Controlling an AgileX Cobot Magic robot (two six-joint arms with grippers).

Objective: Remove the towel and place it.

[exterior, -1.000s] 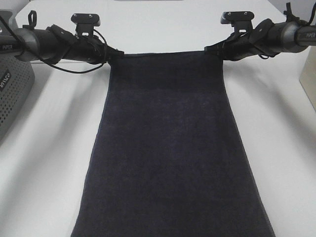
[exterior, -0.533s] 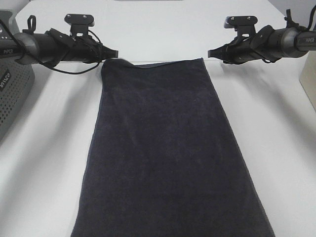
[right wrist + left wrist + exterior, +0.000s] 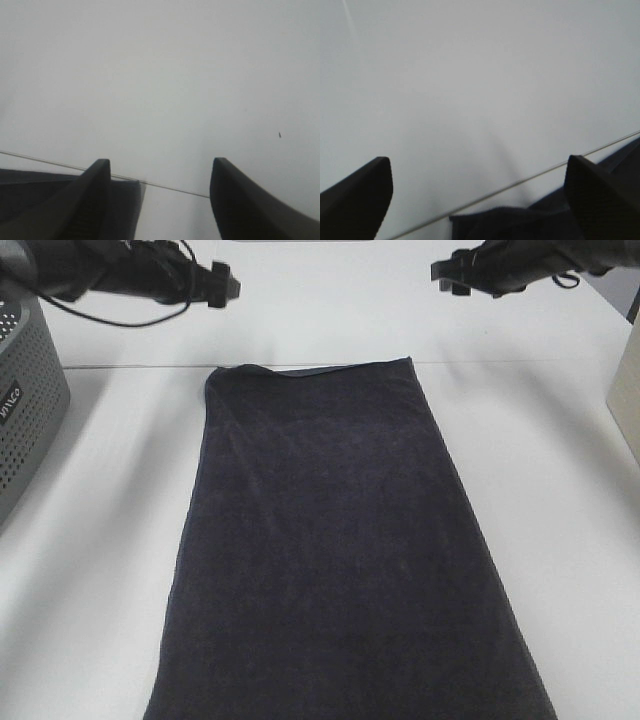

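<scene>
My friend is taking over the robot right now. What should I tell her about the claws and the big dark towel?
Left claw: open, holding nothing, up above the table past the towel's far left corner.
Right claw: open, holding nothing, up past the far right corner.
Towel: lying flat and spread out on the white table, its far left corner a little rumpled. Neither claw touches it.
Grey basket: at the left edge, apart from the towel.
Done: towel is laid out and let go.
Left: probably just pulling the arms away.

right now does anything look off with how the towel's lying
Mostly tidy: the towel lies flat and spread on the table. One small flaw: its far left corner is slightly rumpled and rounded, while the far right corner is square.
</scene>
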